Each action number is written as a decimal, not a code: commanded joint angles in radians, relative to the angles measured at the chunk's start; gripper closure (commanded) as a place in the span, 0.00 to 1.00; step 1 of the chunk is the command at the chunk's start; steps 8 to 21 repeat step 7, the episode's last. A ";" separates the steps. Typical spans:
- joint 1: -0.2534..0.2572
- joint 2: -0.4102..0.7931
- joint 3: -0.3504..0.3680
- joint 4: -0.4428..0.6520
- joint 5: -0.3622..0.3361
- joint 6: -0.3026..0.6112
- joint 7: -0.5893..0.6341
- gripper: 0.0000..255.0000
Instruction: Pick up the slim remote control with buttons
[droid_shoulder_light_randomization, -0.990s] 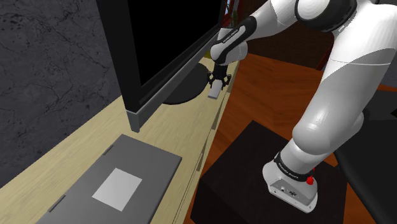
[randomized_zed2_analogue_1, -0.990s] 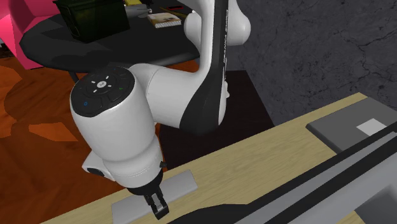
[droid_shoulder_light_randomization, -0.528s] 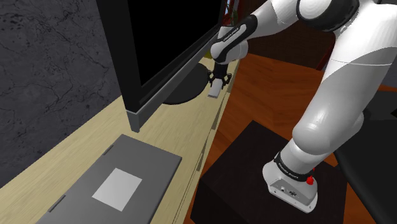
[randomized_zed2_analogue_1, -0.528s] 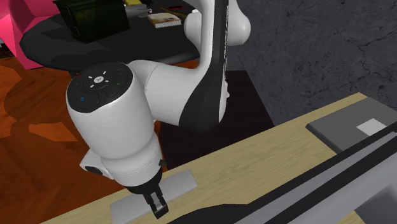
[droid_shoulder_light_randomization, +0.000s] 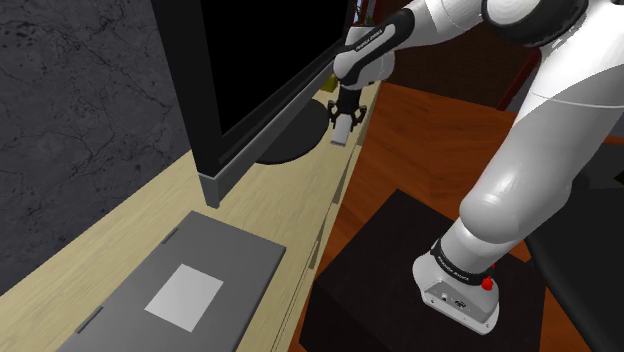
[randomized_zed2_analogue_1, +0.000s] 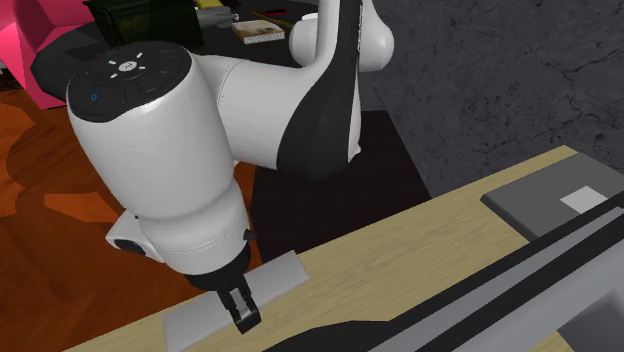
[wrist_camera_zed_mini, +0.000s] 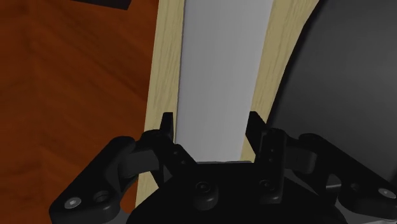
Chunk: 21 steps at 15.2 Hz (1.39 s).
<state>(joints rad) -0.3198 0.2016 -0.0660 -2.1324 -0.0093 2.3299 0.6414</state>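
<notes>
The gripper (wrist_camera_zed_mini: 210, 124) is clenched on the slim remote control (wrist_camera_zed_mini: 216, 76), a plain pale grey slab, with one black finger pressed against each long edge near the middle. In the second exterior view, at the lower left of the frame, the remote (randomized_zed2_analogue_1: 275, 282) lies along the far edge of the light wooden top (randomized_zed2_analogue_1: 430, 240); whether it is clear of the wood cannot be told. A dark round base (wrist_camera_zed_mini: 343, 83) sits just beside it, carrying a big black screen (droid_shoulder_light_randomization: 260, 60) at the upper middle of the shoulder view. A flat grey device (droid_shoulder_light_randomization: 190, 290) lies at the lower left. Behind is a dark marbled wall (droid_shoulder_light_randomization: 70, 100); below the top's edge is reddish-brown floor (wrist_camera_zed_mini: 76, 95).
</notes>
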 joint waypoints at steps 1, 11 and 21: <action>0.001 -0.017 0.000 0.010 -0.001 -0.026 0.001 1.00; 0.001 -0.049 -0.001 0.028 -0.003 -0.077 0.002 1.00; 0.001 -0.049 -0.001 0.028 -0.003 -0.077 0.002 1.00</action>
